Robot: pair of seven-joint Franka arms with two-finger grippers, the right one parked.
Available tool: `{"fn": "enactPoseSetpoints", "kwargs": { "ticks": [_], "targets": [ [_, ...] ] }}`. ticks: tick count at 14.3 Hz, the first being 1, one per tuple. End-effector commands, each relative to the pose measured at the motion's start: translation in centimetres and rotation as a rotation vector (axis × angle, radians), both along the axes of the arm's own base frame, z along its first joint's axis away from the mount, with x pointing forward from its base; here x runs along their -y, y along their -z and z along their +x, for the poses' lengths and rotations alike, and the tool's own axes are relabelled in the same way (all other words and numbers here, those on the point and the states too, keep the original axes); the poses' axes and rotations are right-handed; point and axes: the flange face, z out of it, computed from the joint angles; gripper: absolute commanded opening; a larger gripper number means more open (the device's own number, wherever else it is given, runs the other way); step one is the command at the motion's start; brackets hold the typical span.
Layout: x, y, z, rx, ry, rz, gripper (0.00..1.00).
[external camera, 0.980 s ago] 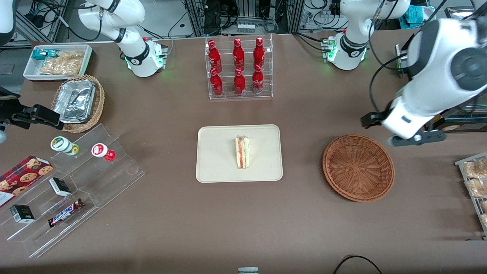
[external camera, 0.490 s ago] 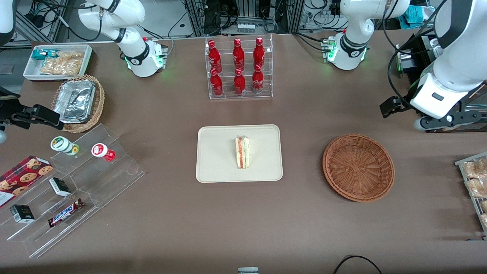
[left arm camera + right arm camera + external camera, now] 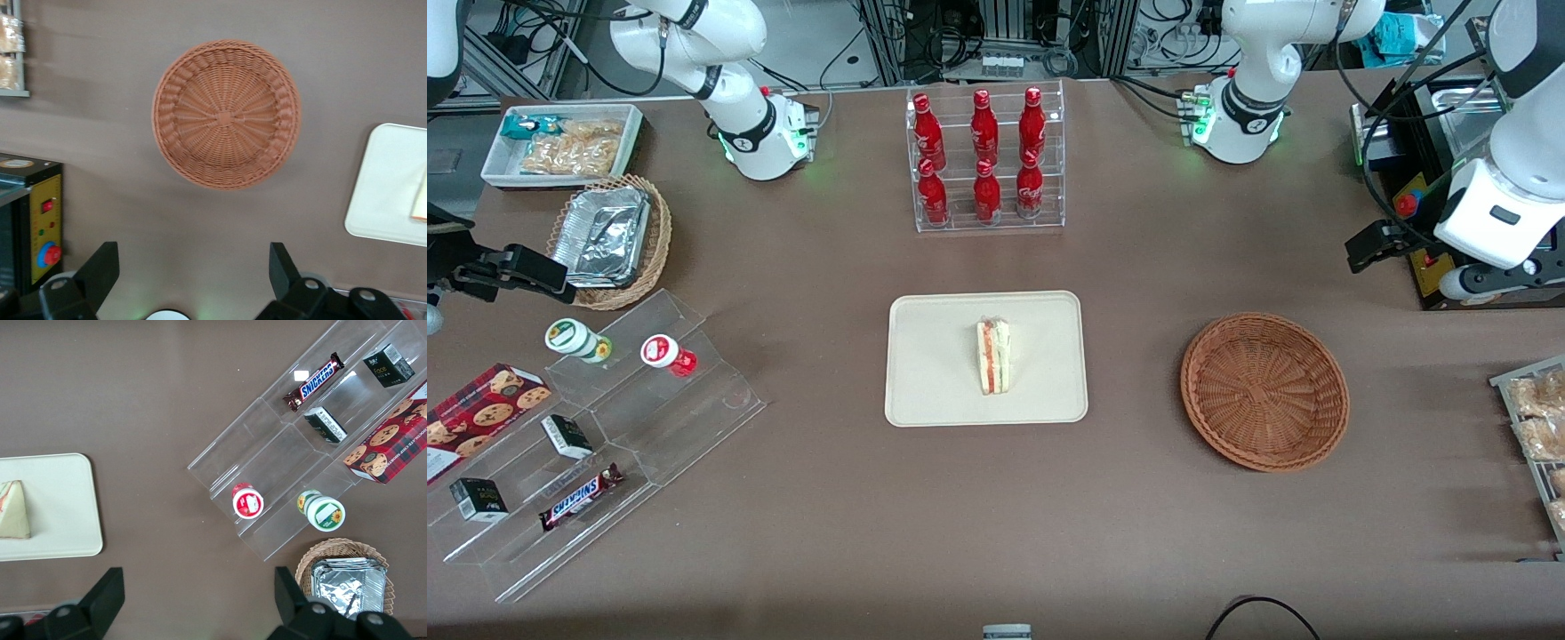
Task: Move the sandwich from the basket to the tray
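- While the sandwich (image 3: 993, 356) lies on the tray (image 3: 934, 391), the pincer (image 3: 193, 270) hangs high over the table (image 3: 1138, 533) at the working arm's end, released, its two black fingers (image 3: 100, 267) spread wide with nothing between them.
- Below the pincer and nearer to the front camera sits the basket (image 3: 1264, 390), round, reddish-brown wicker, with nothing in it; it is well apart from the fingers.
- From the pincer, the tray lies past the basket toward the parked arm's end of the table, well apart from the basket.
- On that tray, roughly at its middle, the sandwich shows its red and green filling edge upward; in the left wrist view only a sliver of it shows at the tray's cut-off edge.
- Just beside the pincer, toward the table's edge, stands a black box with a yellow panel (image 3: 45, 230) carrying a red knob.
- Farther from the front camera than the tray, a clear rack of red bottles (image 3: 984, 156) stands upright.
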Motion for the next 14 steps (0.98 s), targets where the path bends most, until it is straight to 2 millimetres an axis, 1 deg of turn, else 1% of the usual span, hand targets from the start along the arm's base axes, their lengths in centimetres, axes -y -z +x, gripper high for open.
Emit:
{"fn": "enactPoseSetpoints", "kwargs": {
  "ticks": [1, 3, 4, 7, 10, 12, 14],
  "targets": [
    [-0.9, -1.6, -0.3, 0.014, -0.011, -0.033, 1.00],
    [-1.0, -2.4, -0.1, 0.031, -0.009, -0.032, 1.00],
    [-1.0, -2.5, -0.1, 0.032, -0.007, -0.032, 1.00],
    [-1.2, -2.5, -0.1, 0.030, 0.067, -0.031, 1.00],
    [-1.1, -3.0, -0.7, 0.011, 0.069, -0.024, 1.00],
    [-1.4, -3.3, -1.3, -0.023, 0.073, -0.021, 1.00],
    [-1.6, -3.6, -1.4, -0.021, 0.070, -0.021, 1.00]
  ]
}}
